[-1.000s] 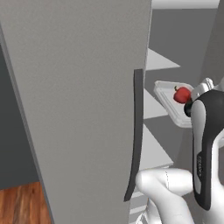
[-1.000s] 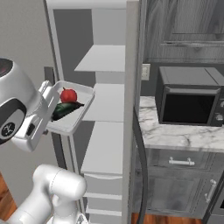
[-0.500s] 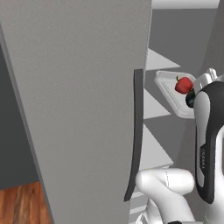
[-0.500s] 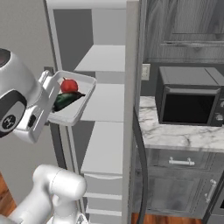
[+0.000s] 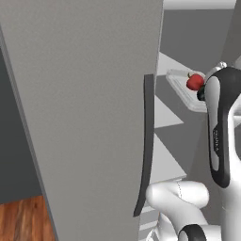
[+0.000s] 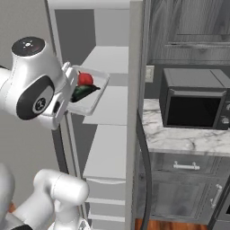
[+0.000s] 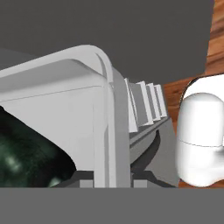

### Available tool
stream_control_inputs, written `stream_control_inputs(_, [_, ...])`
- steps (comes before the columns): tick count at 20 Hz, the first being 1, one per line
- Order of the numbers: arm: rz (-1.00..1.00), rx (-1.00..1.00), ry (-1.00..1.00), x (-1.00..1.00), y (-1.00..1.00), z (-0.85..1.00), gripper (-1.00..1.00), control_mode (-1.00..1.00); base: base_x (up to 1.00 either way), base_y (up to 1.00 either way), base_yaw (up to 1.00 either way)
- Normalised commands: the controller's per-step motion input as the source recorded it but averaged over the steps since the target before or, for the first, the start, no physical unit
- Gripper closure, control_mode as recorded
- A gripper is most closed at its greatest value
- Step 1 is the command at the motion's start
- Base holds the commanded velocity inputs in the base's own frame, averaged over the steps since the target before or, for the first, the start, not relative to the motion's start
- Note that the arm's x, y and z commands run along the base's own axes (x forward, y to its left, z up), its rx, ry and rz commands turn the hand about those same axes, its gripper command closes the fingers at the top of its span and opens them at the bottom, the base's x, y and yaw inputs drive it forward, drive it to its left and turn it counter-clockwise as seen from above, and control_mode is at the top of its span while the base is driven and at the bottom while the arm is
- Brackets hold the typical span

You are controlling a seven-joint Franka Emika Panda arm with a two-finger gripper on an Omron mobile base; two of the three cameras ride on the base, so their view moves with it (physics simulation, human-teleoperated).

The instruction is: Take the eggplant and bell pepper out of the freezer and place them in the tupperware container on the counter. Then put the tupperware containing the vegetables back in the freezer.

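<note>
Tupperware container (image 6: 93,94), pinched at its near rim by the gripper (image 7: 112,177), hung before the open freezer (image 6: 110,117) shelves. Bell pepper (image 6: 85,79) and eggplant (image 6: 84,92) lay inside; the counter (image 6: 179,134) stood right.

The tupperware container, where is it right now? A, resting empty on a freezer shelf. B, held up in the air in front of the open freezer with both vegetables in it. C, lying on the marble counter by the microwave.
B: the tupperware container is lifted by the arm in front of the freezer shelves, with the bell pepper and the eggplant inside it.
</note>
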Motion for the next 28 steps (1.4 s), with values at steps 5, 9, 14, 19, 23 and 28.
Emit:
stream_control_inputs(5, [0.01,0.00,-0.04,0.63,-0.19,0.00,1.00,-1.00,0.00,0.00,0.00])
stream_control_inputs(9, [0.01,0.00,-0.07,0.64,-0.17,0.00,1.00,-1.00,0.00,0.00,0.00])
stream_control_inputs(14, [0.01,0.00,-0.07,0.62,-0.16,0.01,1.00,-1.00,0.00,0.00,0.00])
stream_control_inputs(19, [0.00,0.00,-0.02,0.68,-0.09,0.10,1.00,-1.00,0.00,0.00,0.00])
stream_control_inputs(23, [0.00,0.01,0.00,0.56,-0.01,0.31,1.00,-1.00,0.00,0.00,0.00])
stream_control_inputs(28, [0.02,0.02,0.00,0.43,0.00,0.14,1.00,-1.00,0.00,0.00,0.00])
